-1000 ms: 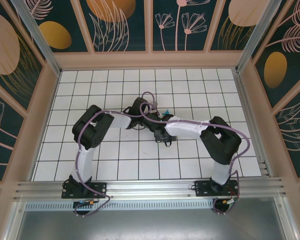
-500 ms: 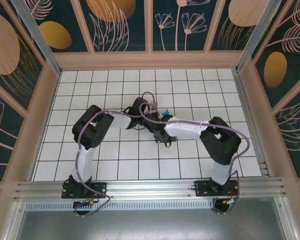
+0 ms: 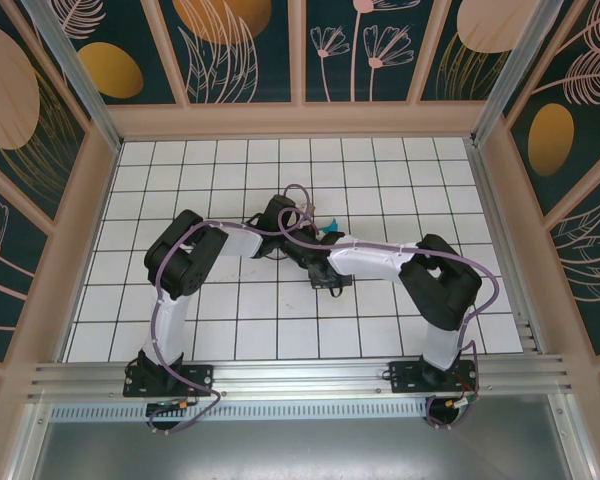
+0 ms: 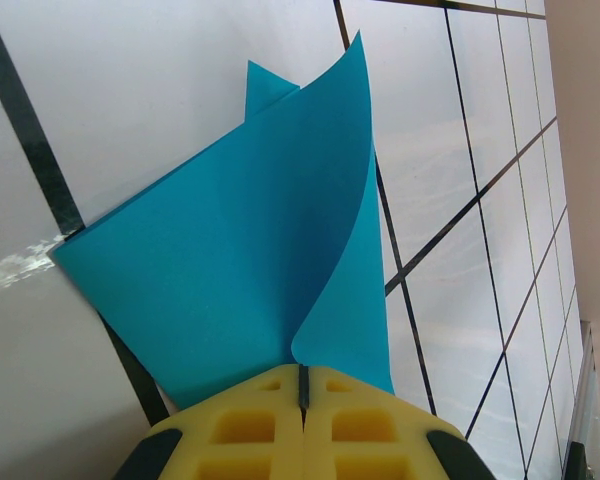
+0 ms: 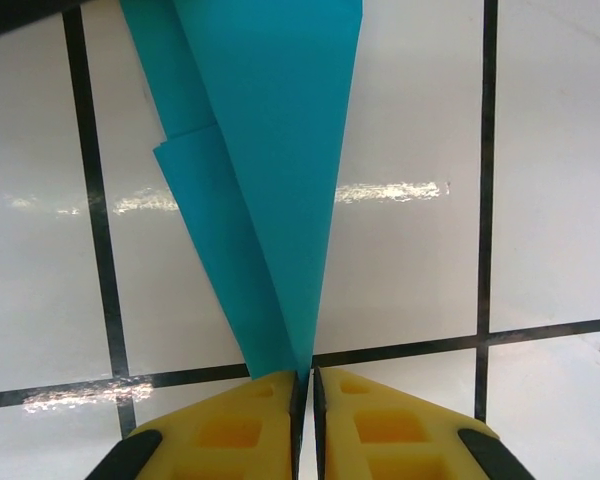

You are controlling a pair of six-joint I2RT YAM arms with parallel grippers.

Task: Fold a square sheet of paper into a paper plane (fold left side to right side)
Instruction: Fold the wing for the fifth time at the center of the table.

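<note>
Where the two arms meet mid-counter [image 3: 180,170], the folded teal paper [image 4: 230,270] lies on the white grid tiles, one flap curling upward. The left claw [image 4: 303,372] is clenched on its near edge. The right claw [image 5: 304,378] is at the paper's narrow point, not pinching it (a small gap between the pads [image 5: 370,410]).

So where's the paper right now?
The paper is near the top view's centre: left pincer grips its wide end, right pincer is slightly open at its pointed tip.

No text, label, brand, number or sign can be read.
</note>
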